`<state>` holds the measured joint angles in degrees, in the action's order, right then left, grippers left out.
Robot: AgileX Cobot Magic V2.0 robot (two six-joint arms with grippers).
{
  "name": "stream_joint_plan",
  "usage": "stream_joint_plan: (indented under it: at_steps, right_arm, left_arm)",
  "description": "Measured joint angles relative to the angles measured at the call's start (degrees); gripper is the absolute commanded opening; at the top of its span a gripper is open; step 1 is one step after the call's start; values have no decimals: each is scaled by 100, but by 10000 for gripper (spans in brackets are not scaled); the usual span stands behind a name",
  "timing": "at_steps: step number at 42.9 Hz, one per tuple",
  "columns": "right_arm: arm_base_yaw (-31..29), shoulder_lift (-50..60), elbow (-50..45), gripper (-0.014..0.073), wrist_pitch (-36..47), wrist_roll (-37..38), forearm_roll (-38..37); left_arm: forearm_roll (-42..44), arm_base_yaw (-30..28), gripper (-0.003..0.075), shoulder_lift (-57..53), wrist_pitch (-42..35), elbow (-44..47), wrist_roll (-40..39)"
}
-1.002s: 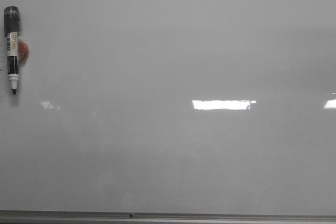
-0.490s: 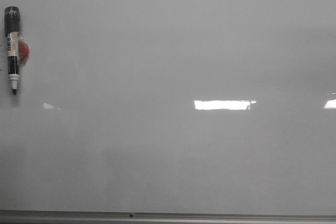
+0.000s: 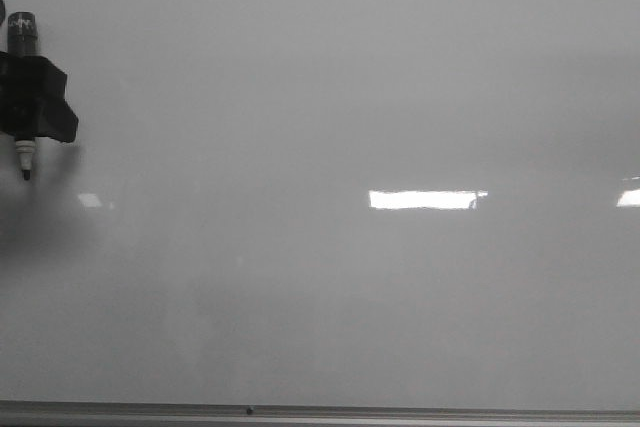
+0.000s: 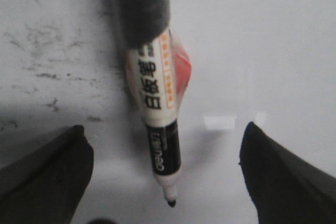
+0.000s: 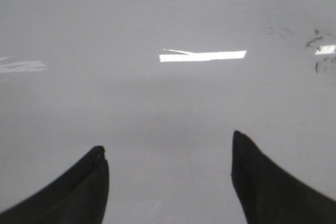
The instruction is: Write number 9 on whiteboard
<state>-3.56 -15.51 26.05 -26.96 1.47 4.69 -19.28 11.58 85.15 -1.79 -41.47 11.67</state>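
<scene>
The whiteboard (image 3: 350, 97) fills the front view, glossy grey-white. No number 9 is in view on it. A marker (image 3: 22, 32) with a black end, a white body and an orange label lies on the board at the far left, tip (image 3: 26, 175) toward the near edge. My left gripper (image 3: 40, 102) is over the marker's middle. In the left wrist view my left gripper (image 4: 164, 129) is open, and the marker (image 4: 155, 93) lies between its fingers without touching them. My right gripper (image 5: 168, 142) is open and empty over bare board; it does not show in the front view.
A thin grey metal frame edge (image 3: 400, 412) runs along the board's near side. Bright light reflections (image 3: 425, 199) lie on the board. Faint black smudges show by the marker (image 4: 42, 72) and in the right wrist view (image 5: 317, 38).
My left gripper has come in from the left edge and now covers the marker's middle and orange label. The marker itself has not moved.
</scene>
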Motion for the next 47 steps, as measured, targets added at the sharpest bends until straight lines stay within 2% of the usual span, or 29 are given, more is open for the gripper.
stream_joint_plan:
  at_steps: [10, 19, 23, 28, 33, 38, 42, 47]
  right_arm:
    - [0, 0, 0, 521, 0, 0, 0]
    - [0, 0, 0, 521, 0, 0, 0]
    - [0, 0, 0, 521, 0, 0, 0]
    - [0, 0, 0, 521, 0, 0, 0]
    - [0, -34, 80, 521, -178, 0, 37]
    - [0, -243, 303, 521, -457, -83, 121]
    - [0, -533, 537, 521, -645, -383, 268]
    - [0, -1039, 899, 521, -1020, -1023, 725]
  left_arm:
    - [0, 0, 246, 293, -397, -89, 0]
    - [-25, 0, 34, 332, -456, -89, 0]
    - [-25, 0, -20, 332, -445, -89, 0]
    - [-25, 0, -19, 178, -232, -89, 11]
    - [-25, 0, -19, -236, 708, -278, 11]
    - [-1, 73, -19, -463, 2281, -764, 149]
    - [12, 269, -19, -502, 3666, -1220, 463]
    - [-52, 666, -19, -502, 4903, -1687, 957]
